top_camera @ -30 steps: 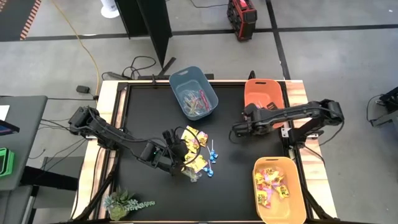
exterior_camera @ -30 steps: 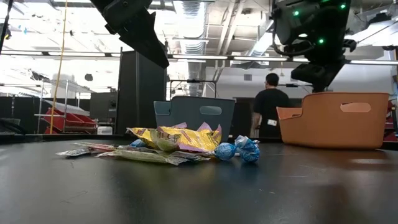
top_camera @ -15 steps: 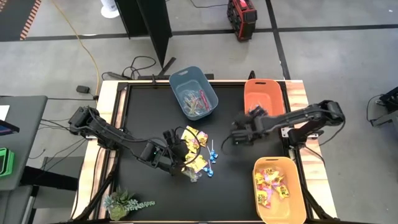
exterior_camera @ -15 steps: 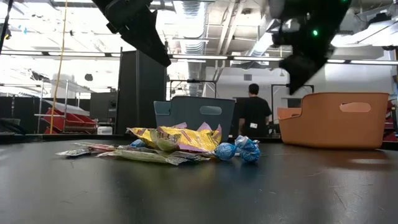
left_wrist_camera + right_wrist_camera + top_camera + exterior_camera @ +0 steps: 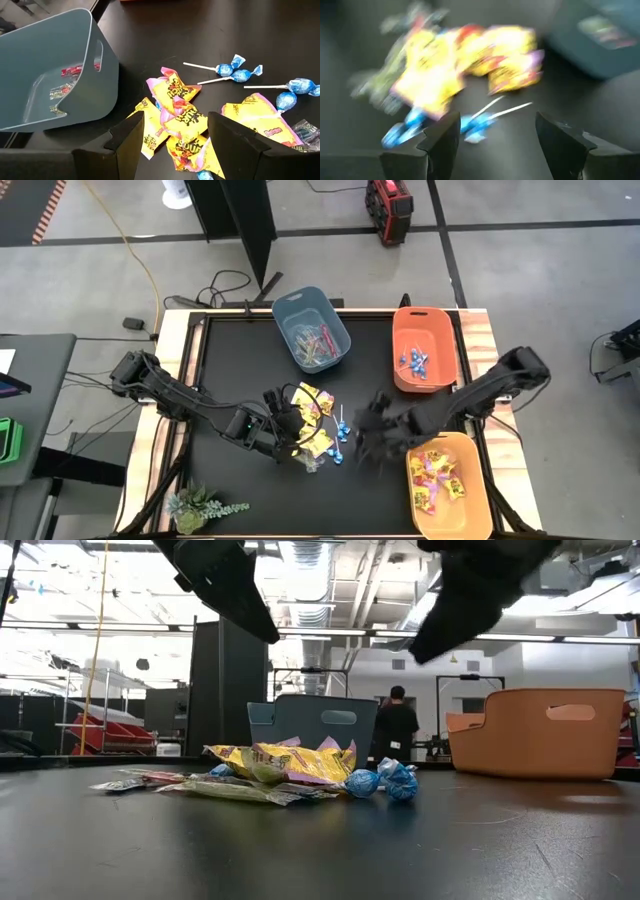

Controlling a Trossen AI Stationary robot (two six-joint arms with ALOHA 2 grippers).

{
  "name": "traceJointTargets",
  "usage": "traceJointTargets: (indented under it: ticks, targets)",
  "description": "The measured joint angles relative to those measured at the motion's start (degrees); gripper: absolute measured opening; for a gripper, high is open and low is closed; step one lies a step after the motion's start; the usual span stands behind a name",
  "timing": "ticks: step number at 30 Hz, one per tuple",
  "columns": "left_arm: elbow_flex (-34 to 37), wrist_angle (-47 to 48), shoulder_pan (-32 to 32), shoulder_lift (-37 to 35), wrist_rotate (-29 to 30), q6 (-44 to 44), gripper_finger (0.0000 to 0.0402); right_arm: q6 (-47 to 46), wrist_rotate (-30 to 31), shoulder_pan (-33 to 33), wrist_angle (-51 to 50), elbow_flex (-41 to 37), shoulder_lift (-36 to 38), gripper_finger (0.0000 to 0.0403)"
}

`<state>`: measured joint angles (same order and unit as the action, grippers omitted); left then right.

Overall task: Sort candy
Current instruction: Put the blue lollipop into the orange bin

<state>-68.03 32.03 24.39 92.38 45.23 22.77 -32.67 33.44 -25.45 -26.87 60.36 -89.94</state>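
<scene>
We see the right gripper [image 5: 362, 442] swung from the orange bin [image 5: 446, 340] to beside the candy pile [image 5: 315, 430], fingers apart and empty. Left gripper [image 5: 290, 420] waits over the pile, fingers apart. Likely next: another lollipop [image 5: 231, 68] pickup.

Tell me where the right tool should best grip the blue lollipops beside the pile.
Probably at the wrapped heads of the blue lollipops, coming down from above on the right tool's side. The thin sticks lie flat on the table, and the yellow packets crowd the far side.

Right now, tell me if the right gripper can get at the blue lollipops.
Probably yes. The right gripper is open above the blue lollipops at the pile's edge, nothing between them.
</scene>
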Motion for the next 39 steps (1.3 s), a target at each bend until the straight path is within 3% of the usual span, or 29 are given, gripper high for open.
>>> traceJointTargets:
  ticks: [9,18,24,28,35,39]
  targets:
    - [0.0,0.1,0.0,0.0,0.0,0.1,0.0212,17.9,-2.9,-8.5,12.7,2.7,-15.5,0.0274]
    - [0.0,0.2,0.0,0.0,-0.1,0.1,0.0212,17.8,-5.5,-5.0,12.9,8.0,-23.8,0.0274]
    - [0.0,0.5,0.0,0.0,-0.3,0.1,0.0212,16.0,-6.5,-3.4,8.8,9.8,-25.4,0.0266]
    - [0.0,0.6,0.0,0.0,-0.3,0.1,0.0212,16.9,-6.9,-3.5,7.6,9.8,-25.1,0.0223]
    - [0.0,0.6,0.0,0.0,-0.4,0.1,0.0212,17.8,-6.5,-4.1,5.3,9.8,-25.1,0.0102]
    - [0.0,0.6,0.0,0.0,-0.4,0.1,0.0212,18.3,-6.1,-4.1,4.5,9.8,-25.0,0.0051]
